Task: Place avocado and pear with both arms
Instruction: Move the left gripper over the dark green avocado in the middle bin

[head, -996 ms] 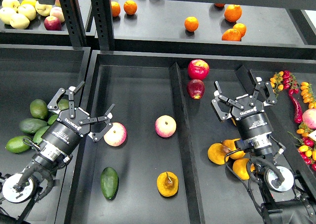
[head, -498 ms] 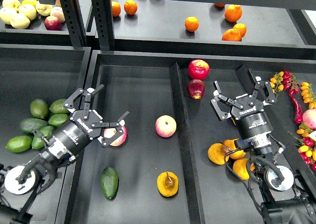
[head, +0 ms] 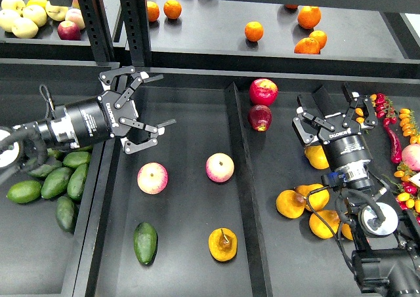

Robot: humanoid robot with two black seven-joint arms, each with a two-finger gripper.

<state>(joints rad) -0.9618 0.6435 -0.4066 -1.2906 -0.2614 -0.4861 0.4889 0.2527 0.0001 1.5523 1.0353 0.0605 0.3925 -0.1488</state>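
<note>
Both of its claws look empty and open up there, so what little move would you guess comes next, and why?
Probably reaching the left gripper down for the avocado. The avocado and the pear already lie side by side in the middle bin. The left gripper and the right gripper hang open and empty, well away from both fruits, so the avocado is still to be grasped.

- The avocado (head: 146, 242) lies at the lower left of the centre tray (head: 184, 113), with the pear (head: 223, 244) to its right.
- Two apples (head: 152, 178) sit side by side above them, mid-frame.
- A heap of avocados (head: 59, 179) fills the left bin.
- Oranges (head: 254, 31) rest on the shelf at the top.
- Pears (head: 308, 208) lie in the right compartment, lower right.
</note>
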